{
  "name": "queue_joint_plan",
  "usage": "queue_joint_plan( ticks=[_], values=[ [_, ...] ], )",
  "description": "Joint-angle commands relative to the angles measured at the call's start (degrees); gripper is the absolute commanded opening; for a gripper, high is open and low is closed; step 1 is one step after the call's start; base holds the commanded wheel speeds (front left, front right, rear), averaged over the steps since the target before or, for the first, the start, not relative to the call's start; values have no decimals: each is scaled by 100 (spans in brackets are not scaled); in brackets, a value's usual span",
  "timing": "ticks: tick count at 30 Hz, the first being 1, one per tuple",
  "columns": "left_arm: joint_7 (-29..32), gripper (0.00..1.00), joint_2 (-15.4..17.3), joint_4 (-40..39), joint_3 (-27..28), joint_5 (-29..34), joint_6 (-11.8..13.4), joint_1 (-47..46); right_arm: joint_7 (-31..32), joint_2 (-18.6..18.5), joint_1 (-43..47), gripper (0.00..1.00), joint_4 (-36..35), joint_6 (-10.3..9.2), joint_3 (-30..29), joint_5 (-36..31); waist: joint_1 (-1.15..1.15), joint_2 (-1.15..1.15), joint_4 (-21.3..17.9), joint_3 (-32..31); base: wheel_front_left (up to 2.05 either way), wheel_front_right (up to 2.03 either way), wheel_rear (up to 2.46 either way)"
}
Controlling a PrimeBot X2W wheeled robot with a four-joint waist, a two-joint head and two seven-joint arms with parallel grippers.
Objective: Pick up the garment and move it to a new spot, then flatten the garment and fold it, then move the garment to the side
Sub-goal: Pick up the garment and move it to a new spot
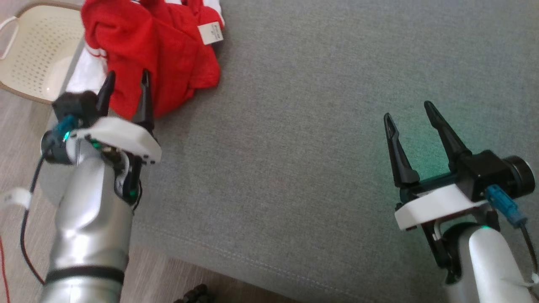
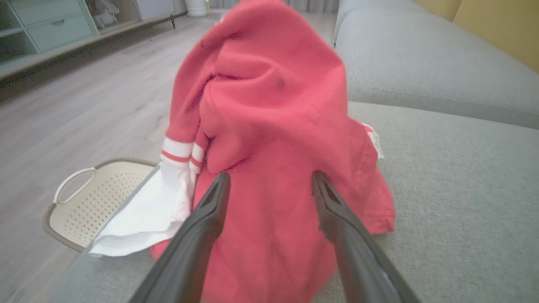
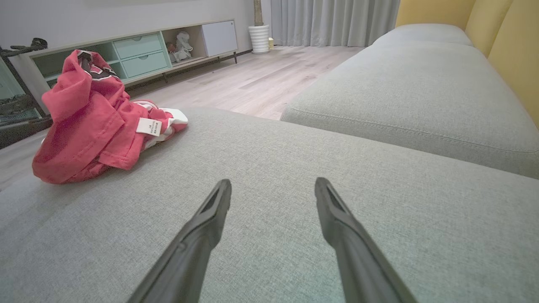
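The garment (image 1: 164, 54) is a crumpled red piece with white striped trim and a white label, heaped at the far left corner of the grey sofa seat (image 1: 320, 126). My left gripper (image 1: 126, 86) is open, its fingertips at the near edge of the heap with red cloth showing between them. In the left wrist view the garment (image 2: 269, 126) rises right in front of my left gripper (image 2: 269, 179). My right gripper (image 1: 410, 111) hovers open over bare cushion at the right. The right wrist view has the garment (image 3: 92, 122) far to the left of my right gripper (image 3: 273, 184).
A cream perforated laundry basket (image 1: 38, 50) stands on the wooden floor left of the sofa corner. A second grey cushion (image 3: 412, 92) lies beyond the seat, with a yellow backrest (image 3: 497, 29) at the right. A low cabinet (image 3: 139, 52) lines the far wall.
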Motion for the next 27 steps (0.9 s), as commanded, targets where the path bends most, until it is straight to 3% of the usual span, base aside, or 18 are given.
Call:
queue_joint_plan(
  ticks=[1, 5, 6, 7, 14, 27],
  values=[
    [-70, 100, 308, 293, 199, -94, -51, -377, 2, -7, -198, 100, -191, 43, 181, -31, -2, 0, -56, 81, 0, 0, 0],
    [-70, 100, 351, 1268, 160, -217, -94, -838, -21, -7, -253, 100, -133, 43, 193, -17, -2, 0, -80, 114, 0, 0, 0],
    [-70, 55, 357, 1453, 149, -247, -100, -938, -28, -7, -260, 100, -117, 43, 187, -4, -2, 0, -79, 115, 0, 0, 0],
    [-70, 0, 369, 1615, 145, -271, -104, -1025, -36, -7, -265, 100, -100, 43, 182, 7, -2, 0, -79, 113, 0, 0, 0],
    [-70, 0, 524, 1571, 254, -285, -78, -1146, -147, -7, -249, 100, 39, 43, 145, 126, -2, 0, -100, -39, 0, 0, 0],
    [-70, 0, 488, -1305, 432, 224, 103, 390, -511, -7, 100, 100, 331, 43, -41, 552, -2, 0, -118, -942, 0, 0, 0]
  ],
)
